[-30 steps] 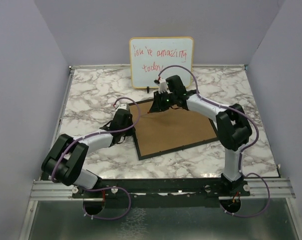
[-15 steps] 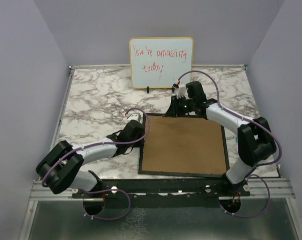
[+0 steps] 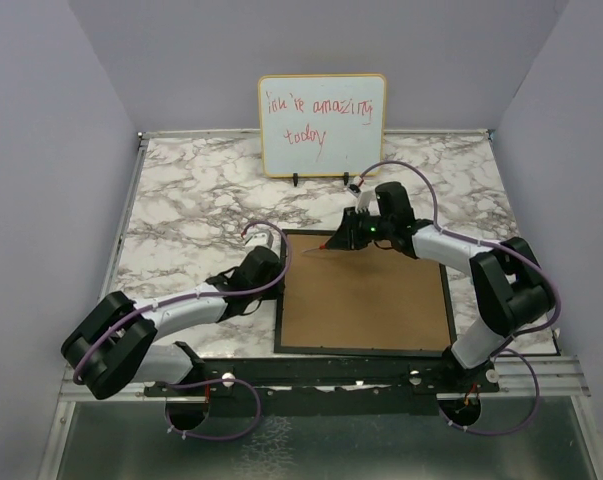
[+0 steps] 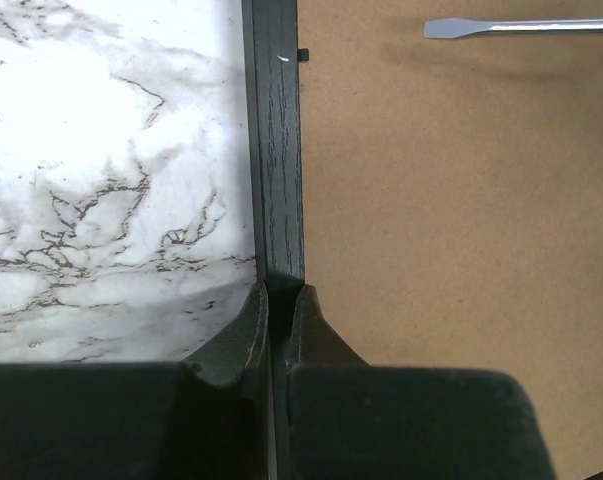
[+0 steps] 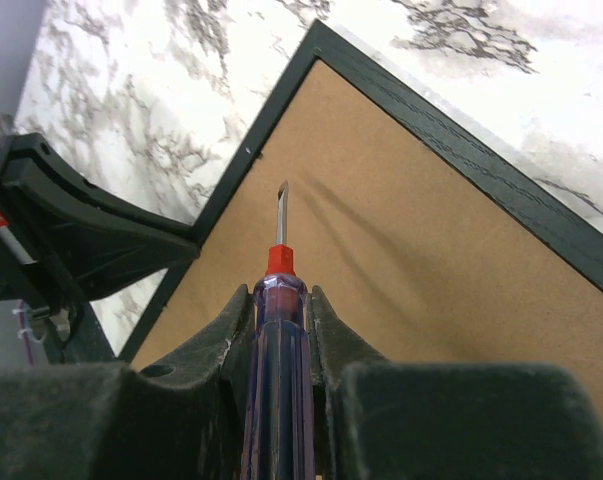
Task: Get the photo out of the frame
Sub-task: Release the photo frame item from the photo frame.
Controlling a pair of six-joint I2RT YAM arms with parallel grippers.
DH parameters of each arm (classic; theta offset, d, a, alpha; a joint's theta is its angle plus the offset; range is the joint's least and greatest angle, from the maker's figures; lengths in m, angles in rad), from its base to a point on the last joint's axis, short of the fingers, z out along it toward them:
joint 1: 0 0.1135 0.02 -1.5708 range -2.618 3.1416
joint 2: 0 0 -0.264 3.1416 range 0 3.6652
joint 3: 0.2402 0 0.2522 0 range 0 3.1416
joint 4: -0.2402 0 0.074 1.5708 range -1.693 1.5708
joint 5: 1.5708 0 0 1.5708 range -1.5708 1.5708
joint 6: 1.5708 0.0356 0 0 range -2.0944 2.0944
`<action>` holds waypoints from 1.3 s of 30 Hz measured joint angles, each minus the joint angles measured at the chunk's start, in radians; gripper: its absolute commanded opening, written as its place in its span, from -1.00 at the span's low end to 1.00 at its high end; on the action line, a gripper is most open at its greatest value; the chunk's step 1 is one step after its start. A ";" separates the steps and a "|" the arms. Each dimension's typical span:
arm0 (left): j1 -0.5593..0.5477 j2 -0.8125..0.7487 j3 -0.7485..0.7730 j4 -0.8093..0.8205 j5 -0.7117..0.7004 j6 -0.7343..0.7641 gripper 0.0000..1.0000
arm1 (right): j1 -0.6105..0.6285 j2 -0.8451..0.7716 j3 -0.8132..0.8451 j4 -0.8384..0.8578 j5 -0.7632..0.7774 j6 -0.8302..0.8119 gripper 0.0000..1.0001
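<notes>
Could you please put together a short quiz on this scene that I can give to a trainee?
1. True or false: the frame lies front side up.
2. What does the right gripper hold? A) a marker B) a screwdriver C) nothing
3. Fill in: the left gripper, shut, sits at the frame's ___ rail.
Key: 1 false, the brown back panel faces up; 2 B, its tip is over the panel; 3 left.

Marble-pattern table (image 3: 181, 190); plain lavender walls (image 3: 41, 150); whiteboard (image 3: 323, 125) propped at back edge.
</notes>
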 measured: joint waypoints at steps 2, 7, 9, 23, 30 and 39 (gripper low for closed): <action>0.000 -0.009 -0.010 0.004 -0.002 -0.011 -1.00 | 0.000 0.002 -0.013 0.047 -0.026 0.022 -0.99; 0.000 -0.019 -0.019 0.007 -0.004 -0.024 -1.00 | 0.005 0.032 -0.015 0.137 -0.075 0.064 -0.99; 0.000 -0.021 -0.020 0.007 -0.005 -0.028 -1.00 | 0.012 0.047 -0.008 0.146 -0.076 0.071 -0.99; 0.000 -0.022 -0.023 0.008 -0.006 -0.040 -1.00 | 0.068 0.119 -0.055 0.272 -0.022 0.134 -0.99; 0.000 -0.020 -0.024 0.010 -0.007 -0.045 -1.00 | 0.069 0.144 -0.059 0.323 -0.022 0.167 -0.99; 0.000 -0.011 -0.024 0.011 -0.007 -0.045 -1.00 | 0.068 0.148 -0.058 0.323 -0.022 0.164 -0.99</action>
